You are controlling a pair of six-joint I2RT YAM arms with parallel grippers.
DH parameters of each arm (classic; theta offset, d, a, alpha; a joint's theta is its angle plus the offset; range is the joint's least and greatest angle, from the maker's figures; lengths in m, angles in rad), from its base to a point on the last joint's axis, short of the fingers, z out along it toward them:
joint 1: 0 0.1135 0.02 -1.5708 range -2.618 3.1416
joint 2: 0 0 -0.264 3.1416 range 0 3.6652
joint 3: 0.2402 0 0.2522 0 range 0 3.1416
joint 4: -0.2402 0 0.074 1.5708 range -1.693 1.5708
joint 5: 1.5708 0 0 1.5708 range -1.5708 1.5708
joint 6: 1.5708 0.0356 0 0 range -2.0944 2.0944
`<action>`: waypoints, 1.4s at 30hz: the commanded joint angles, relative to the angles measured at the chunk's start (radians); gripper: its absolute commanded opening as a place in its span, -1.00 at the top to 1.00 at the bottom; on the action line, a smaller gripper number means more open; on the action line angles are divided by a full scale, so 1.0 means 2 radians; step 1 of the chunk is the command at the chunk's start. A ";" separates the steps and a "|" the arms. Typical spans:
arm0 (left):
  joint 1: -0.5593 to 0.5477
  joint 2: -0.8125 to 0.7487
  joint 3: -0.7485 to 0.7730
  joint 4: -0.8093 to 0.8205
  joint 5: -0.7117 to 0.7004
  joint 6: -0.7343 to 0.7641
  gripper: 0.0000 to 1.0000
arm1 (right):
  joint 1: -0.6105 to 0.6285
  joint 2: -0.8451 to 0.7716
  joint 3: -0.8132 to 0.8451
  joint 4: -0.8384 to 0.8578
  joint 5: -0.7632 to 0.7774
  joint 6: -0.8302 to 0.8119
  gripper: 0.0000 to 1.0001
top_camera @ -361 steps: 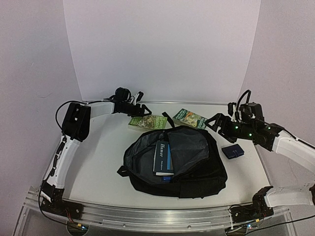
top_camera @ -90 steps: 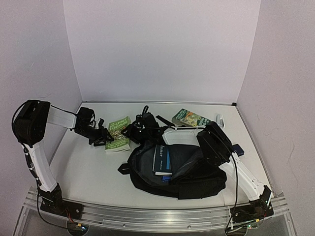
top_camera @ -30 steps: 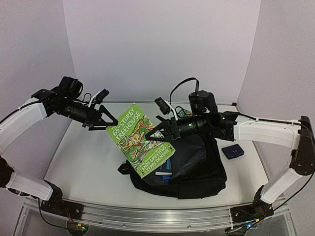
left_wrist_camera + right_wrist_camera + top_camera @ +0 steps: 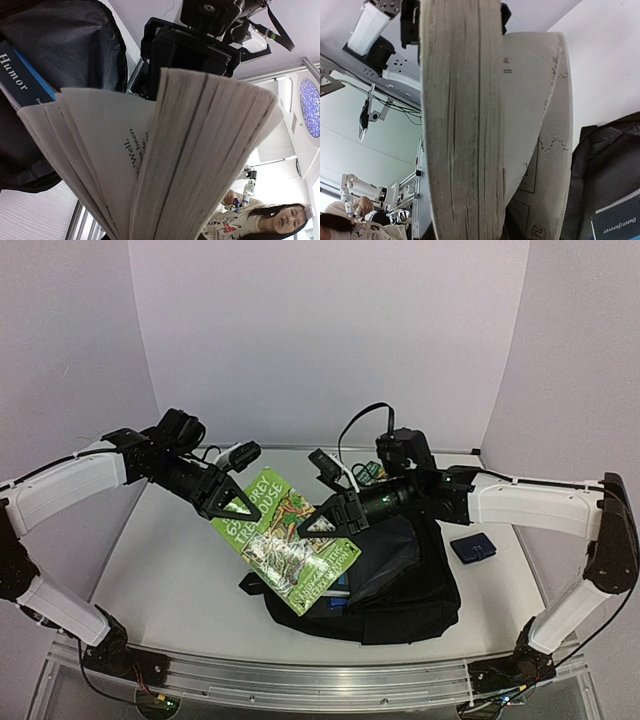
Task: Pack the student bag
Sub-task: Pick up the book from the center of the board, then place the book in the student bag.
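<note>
A green paperback (image 4: 290, 540) hangs tilted in the air over the open black student bag (image 4: 405, 590). My left gripper (image 4: 238, 503) is shut on its upper left edge. My right gripper (image 4: 322, 524) is shut on its right edge. Fanned pages of the paperback (image 4: 175, 160) fill the left wrist view and hide the fingers. Its page block (image 4: 465, 140) does the same in the right wrist view. A dark blue book (image 4: 20, 80) lies inside the bag (image 4: 75, 45), and the right wrist view shows one corner of that book (image 4: 615, 222).
A small dark blue pouch (image 4: 472, 547) lies on the table to the right of the bag. Another green book (image 4: 367, 473) is partly visible behind my right arm. White walls close the table at the back and sides.
My left gripper has moved right to the green paperback and closed on its edge. The book has been lifted up from the table, still in my right gripper.
</note>
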 commanded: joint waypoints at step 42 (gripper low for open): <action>-0.021 0.010 -0.174 0.422 -0.295 -0.365 0.99 | -0.167 -0.199 -0.222 -0.109 0.277 0.056 0.14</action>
